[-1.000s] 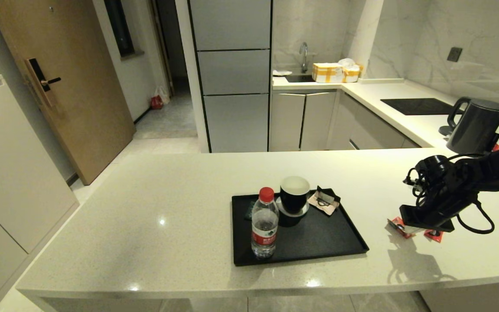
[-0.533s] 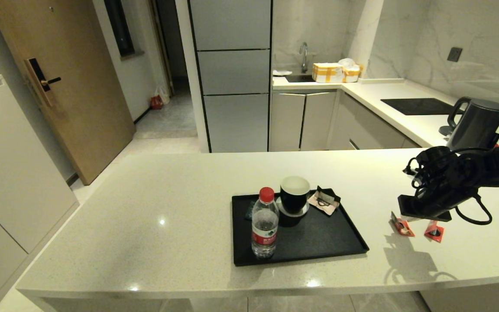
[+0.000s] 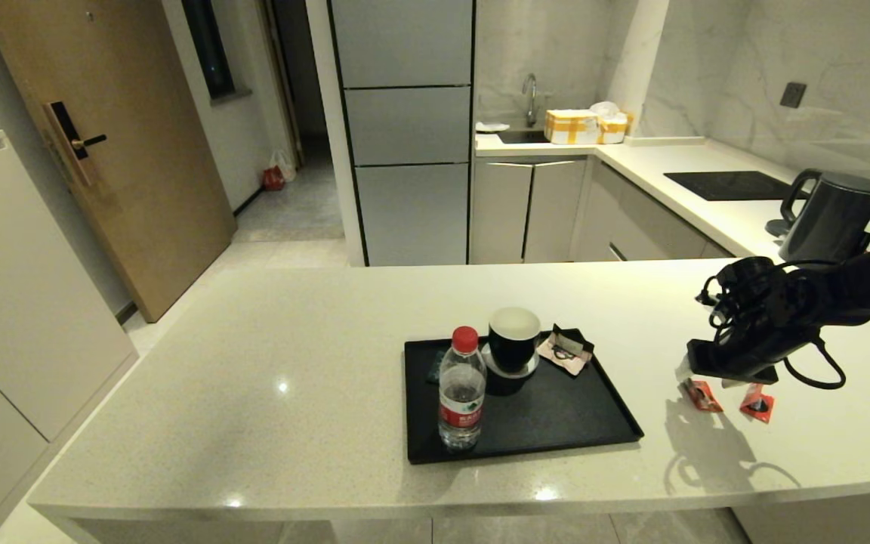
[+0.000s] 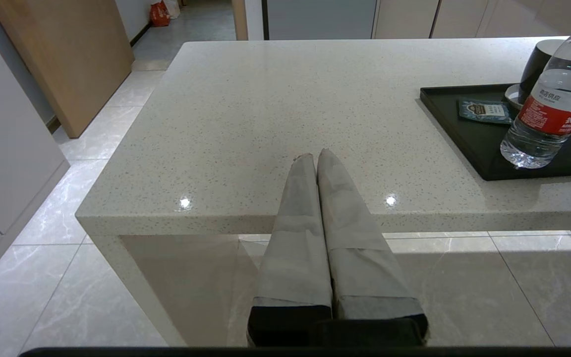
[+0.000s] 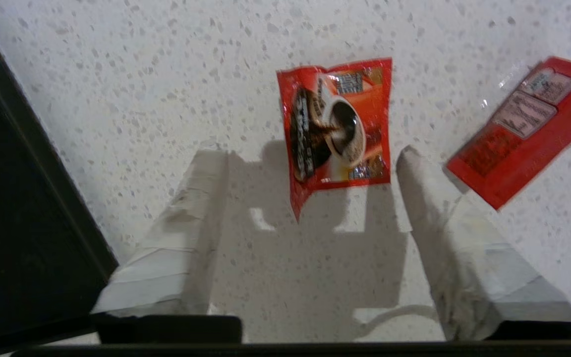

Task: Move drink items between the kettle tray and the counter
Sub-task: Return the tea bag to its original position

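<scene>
Two red foil sachets lay flat on the worktop (image 3: 329,363), well to the right of the kettle tray (image 3: 616,408): the nearer sachet (image 5: 337,131) showed its printed coffee cup face up, the second sachet (image 5: 523,129) lay just beside it with its label side up. Both looked very light, thin and slick, likely to slide on the glossy stone, so I judged the best hold to be a pinch across the short width from straight above, pressing down onto the stone.

The right gripper (image 5: 310,153) hovered over the nearer sachet with its fingers (image 5: 191,223) spread wide and holding nothing. The left gripper (image 4: 315,158) was parked at the worktop's near edge, its fingers pressed together, empty.

Only the right wrist view showed the print and how the sachet sat between the fingers; in the head view the gripper (image 3: 729,370) partly hid them. The head view showed the tray's bottle (image 3: 461,393), cup (image 3: 513,340) and the kettle (image 3: 828,219) behind.
</scene>
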Motion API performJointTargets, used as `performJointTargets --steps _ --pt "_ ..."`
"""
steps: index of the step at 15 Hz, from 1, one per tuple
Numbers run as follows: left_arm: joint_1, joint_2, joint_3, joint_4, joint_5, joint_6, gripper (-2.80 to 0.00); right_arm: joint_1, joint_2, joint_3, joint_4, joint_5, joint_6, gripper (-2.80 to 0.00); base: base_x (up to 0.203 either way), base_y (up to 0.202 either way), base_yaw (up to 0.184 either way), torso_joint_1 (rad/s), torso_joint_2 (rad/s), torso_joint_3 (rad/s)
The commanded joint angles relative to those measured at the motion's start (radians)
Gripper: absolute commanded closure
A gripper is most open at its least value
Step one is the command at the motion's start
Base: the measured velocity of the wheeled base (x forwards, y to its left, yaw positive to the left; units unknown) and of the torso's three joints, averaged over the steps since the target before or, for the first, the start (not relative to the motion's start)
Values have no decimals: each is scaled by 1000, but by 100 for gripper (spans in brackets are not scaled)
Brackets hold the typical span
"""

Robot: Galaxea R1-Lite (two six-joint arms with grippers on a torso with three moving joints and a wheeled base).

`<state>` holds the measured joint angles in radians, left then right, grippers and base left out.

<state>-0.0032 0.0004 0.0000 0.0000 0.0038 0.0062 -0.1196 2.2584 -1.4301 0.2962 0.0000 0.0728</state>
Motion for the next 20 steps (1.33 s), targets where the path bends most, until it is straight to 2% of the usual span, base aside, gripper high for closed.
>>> performJointTargets --steps 1,4,10,11,20 --pt "0 0 0 0 1 0 0 8 41 -51 5 -2 0 -280 0 0 0 0 0 0" --pt "0 0 0 0 1 0 0 24 86 -126 45 -9 4 -280 0 0 0 0 0 0" --pt "0 0 0 0 1 0 0 27 102 -125 49 -23 25 -280 0 0 0 0 0 0" --pt "0 0 0 0 1 0 0 26 102 -122 47 -23 25 0 0 0 0 0 0 0" --pt "0 0 0 0 1 0 0 28 82 -104 50 -42 45 0 0 0 0 0 0 0"
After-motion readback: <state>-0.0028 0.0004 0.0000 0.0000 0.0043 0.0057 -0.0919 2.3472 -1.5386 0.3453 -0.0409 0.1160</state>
